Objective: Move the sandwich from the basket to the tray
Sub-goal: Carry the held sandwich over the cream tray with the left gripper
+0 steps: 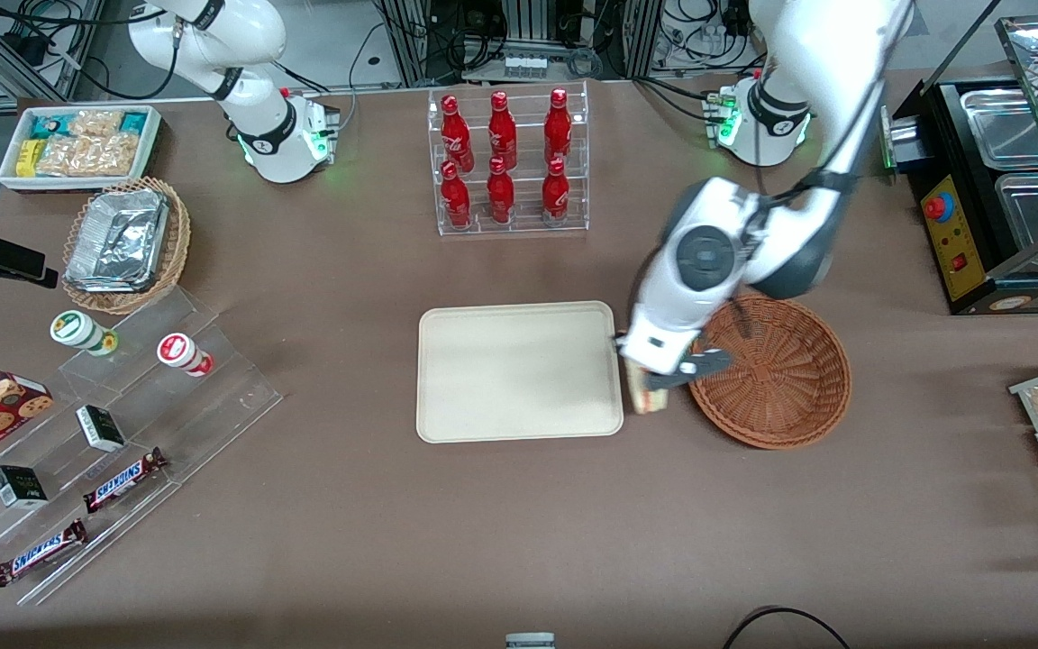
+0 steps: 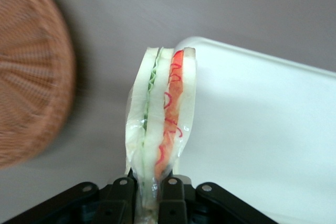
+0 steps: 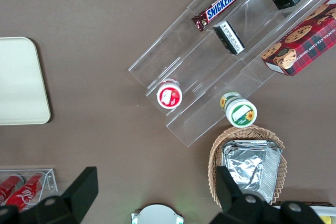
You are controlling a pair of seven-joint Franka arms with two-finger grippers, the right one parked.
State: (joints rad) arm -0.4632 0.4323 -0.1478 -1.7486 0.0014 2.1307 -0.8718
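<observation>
Covering the whole work area, the desk [image 1: 519, 541] has a plain dull brown surface, and its part nearest the front camera is bare except for a dark cable loop at the edge. A little farther in lies the tray [image 1: 519, 371], flat and cream-beige, and beside it toward the working arm's end sits the basket [image 1: 776, 374], round and reddish-brown. Between them, over the strip of desk at the tray's short edge, hangs the pincer [image 1: 659, 379]. Its two black fingers [image 2: 123, 195] are pressed onto the sandwich [image 2: 163, 114], pinching the wrapped wedge at one end; the wedge stands on edge above the tray's rounded corner, with the green and red filling lines showing. Farther from the camera stands a clear rack of red bottles [image 1: 505, 162]. At the desk's farthest edge, cables and metal frames fill the room.
</observation>
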